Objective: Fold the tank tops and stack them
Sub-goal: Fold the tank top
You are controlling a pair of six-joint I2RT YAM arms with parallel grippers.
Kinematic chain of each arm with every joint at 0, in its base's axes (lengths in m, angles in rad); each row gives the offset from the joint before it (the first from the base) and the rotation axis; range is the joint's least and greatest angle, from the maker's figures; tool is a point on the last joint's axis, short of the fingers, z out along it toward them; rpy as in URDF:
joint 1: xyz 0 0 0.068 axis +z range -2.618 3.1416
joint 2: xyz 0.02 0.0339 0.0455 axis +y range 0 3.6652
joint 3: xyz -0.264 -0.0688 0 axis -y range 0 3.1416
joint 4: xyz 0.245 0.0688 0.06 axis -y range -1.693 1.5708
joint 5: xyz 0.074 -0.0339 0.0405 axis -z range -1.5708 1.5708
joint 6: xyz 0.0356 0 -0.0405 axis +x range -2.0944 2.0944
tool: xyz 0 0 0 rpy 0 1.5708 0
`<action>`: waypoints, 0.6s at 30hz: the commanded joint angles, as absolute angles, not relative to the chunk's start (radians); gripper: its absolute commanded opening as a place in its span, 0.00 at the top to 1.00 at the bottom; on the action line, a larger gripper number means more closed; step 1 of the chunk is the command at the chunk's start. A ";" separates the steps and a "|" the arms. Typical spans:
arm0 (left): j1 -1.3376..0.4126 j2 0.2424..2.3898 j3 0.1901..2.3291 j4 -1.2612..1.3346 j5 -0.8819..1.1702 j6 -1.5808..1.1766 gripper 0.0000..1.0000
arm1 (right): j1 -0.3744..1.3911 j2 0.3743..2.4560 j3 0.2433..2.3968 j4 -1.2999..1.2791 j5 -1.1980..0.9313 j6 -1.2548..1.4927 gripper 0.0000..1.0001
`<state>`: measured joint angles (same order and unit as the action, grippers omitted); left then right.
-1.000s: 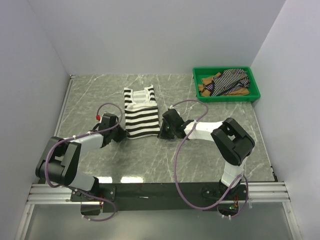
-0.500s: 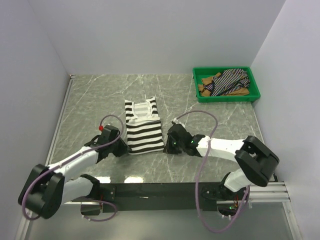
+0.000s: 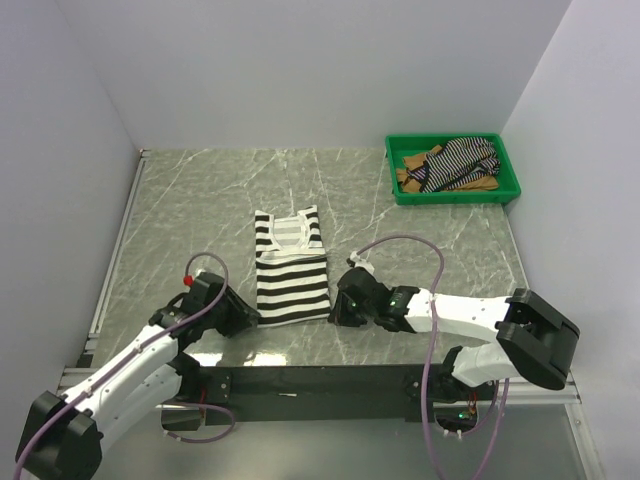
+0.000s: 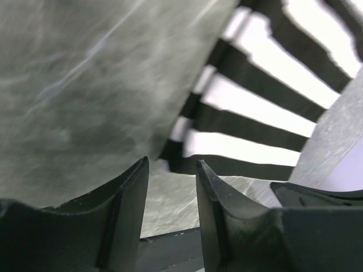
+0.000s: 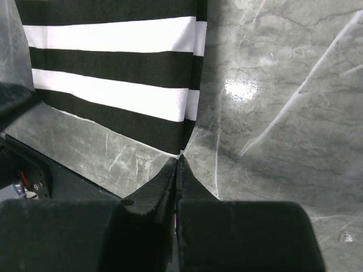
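Near edge: left gripper [image 4: 172,163] spread, hem corner of wide-striped tank top [image 3: 290,275] just beyond its tips. Right gripper [image 5: 178,158] pressed together, pinching the opposite hem corner. Garment flat on table [image 3: 200,200], neckline away. Far right: green tray [image 3: 455,193] holding thin-striped top [image 3: 462,158] and tan top [image 3: 412,163], crumpled.

Tank top [image 3: 290,275] between left pincer [image 3: 246,318] and right pincer [image 3: 337,312]; tray [image 3: 394,183] far right, two tops [image 3: 455,162] inside.

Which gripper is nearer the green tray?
Right. The right gripper is at the near right corner of the wide-striped tank top, well short and left of the green tray. The left gripper is at the near left corner, even farther.
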<state>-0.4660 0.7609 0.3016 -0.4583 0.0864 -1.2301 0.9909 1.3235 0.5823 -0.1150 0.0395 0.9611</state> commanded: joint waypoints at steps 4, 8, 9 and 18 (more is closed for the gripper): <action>-0.494 0.709 0.216 -0.445 0.118 -1.347 0.55 | 1.002 1.293 0.572 -0.120 0.069 0.988 0.97; -0.520 0.713 0.180 -0.361 0.130 -1.368 0.54 | 1.003 1.296 0.565 -0.115 0.066 0.991 0.98; -0.525 0.713 0.167 -0.350 0.129 -1.373 0.54 | 1.003 1.298 0.565 -0.115 0.066 0.992 0.98; -0.549 0.810 0.193 -0.370 0.057 -1.364 0.78 | 1.003 1.295 0.566 -0.127 0.069 0.989 0.99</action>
